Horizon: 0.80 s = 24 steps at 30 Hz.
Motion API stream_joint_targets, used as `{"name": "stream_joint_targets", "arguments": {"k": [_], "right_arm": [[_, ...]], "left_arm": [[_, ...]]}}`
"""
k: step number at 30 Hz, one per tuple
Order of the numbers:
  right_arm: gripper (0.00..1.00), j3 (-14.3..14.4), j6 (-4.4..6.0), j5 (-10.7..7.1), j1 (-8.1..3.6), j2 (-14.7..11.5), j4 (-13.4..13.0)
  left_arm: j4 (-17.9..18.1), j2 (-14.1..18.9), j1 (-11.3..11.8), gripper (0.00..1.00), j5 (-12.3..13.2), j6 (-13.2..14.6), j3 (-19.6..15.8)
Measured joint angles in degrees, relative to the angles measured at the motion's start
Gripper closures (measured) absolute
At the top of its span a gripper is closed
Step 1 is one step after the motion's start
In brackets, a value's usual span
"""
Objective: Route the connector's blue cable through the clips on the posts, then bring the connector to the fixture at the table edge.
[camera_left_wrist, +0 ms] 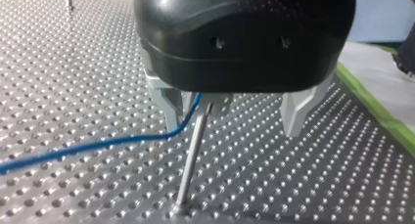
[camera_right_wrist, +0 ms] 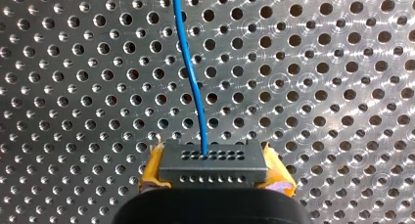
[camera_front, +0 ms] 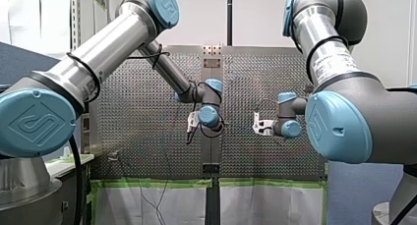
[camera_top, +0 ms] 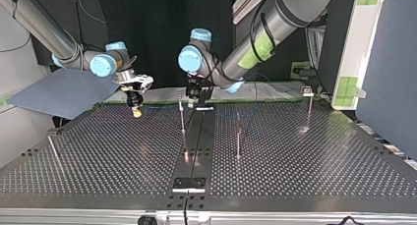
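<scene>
My right end effector presses its yellow pads against both sides of the grey connector, holding it above the perforated surface. My left end effector hangs with its metal fingers spread wide over the top of a thin post. In the top view that post stands beside the dark central strip, with a second post on the strip's other side. The blue cable leaves the connector's holed face and runs ahead over the surface. In the left wrist view it rises between the spread fingers, close to one of them and just beside the post.
</scene>
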Motion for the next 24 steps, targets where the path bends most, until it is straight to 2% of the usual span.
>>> {"name": "stream_joint_targets", "arguments": {"k": [11,24], "right_arm": [[1.0,0.0,0.0,0.0,0.0,-0.01,-0.04],[1.0,0.01,0.0,0.0,0.0,0.02,-0.1]], "left_arm": [[1.05,0.06,-1.32,0.0,0.01,0.0,-2.01],[2.91,1.26,-3.08,0.0,-0.08,0.0,-2.34]]}}
